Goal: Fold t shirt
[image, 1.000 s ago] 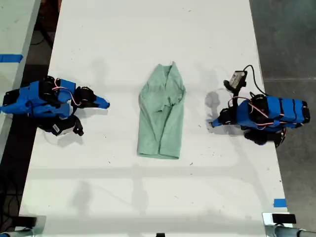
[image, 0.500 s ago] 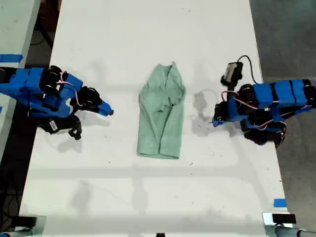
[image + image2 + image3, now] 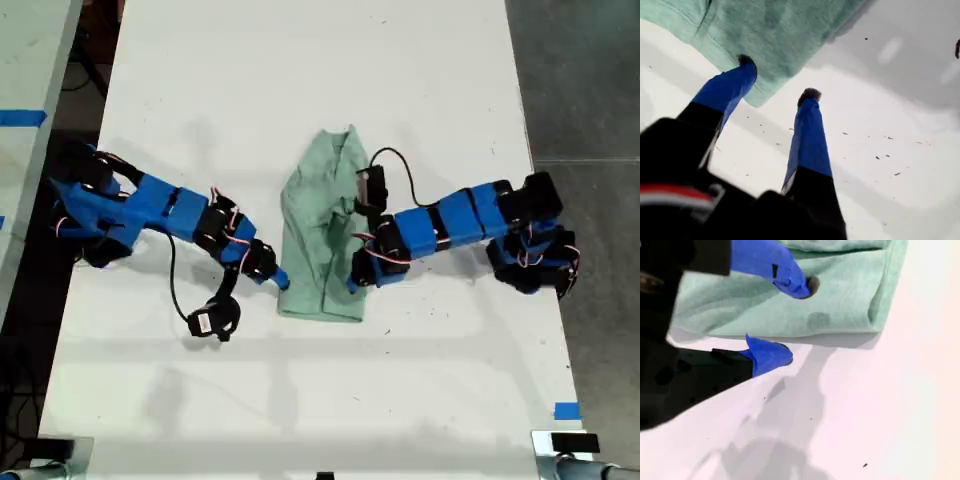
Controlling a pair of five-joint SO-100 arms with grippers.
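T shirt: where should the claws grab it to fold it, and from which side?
Probably grab the t shirt at its two hem corners, nearest the exterior view's bottom, one claw from each long side. It lies flat and narrow, so those thin edges pinch easily. My first claw and my second claw are open, each straddling a cloth edge.

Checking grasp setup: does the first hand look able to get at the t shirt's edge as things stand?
Probably yes. My first hand is open at the t shirt, one fingertip over its corner and the other over bare table. Nothing sits between them.
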